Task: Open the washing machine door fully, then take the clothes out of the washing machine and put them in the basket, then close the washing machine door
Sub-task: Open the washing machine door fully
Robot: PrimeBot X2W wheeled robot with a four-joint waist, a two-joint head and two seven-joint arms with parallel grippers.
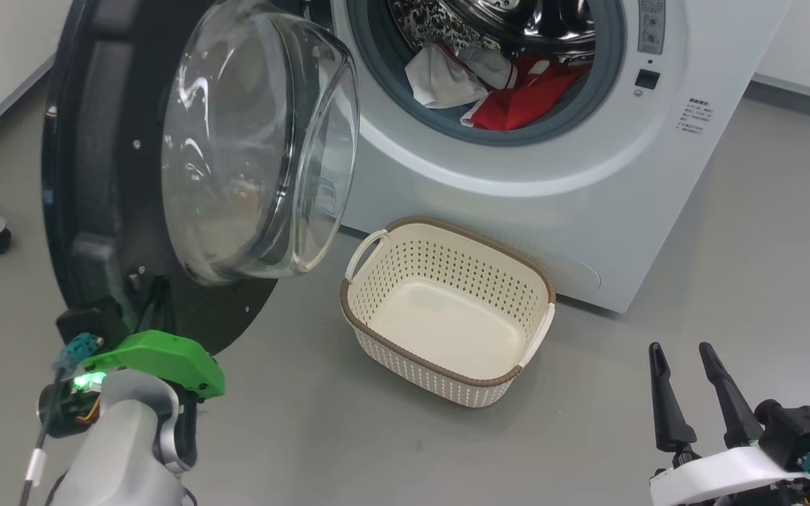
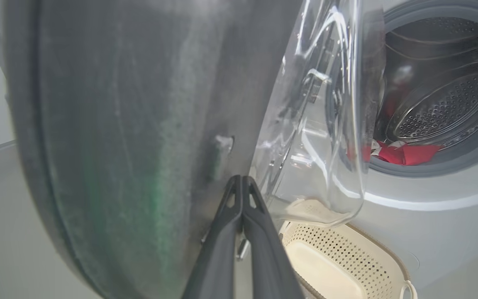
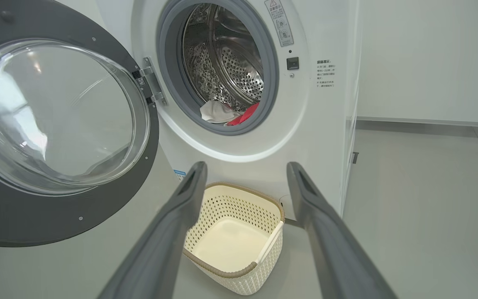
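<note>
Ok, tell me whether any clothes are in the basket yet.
No, the basket shows a bare cream floor, and the clothes sit inside the washing machine drum.

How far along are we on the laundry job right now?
Done: the washing machine door stands swung wide off the washing machine. In hand: the left gripper, jaws shut, sits at the door's inner face, apparently finishing the opening push. Left: the clothes lie in the drum, the basket is empty, the right gripper hovers with jaws open, and the door needs closing afterwards.
</note>
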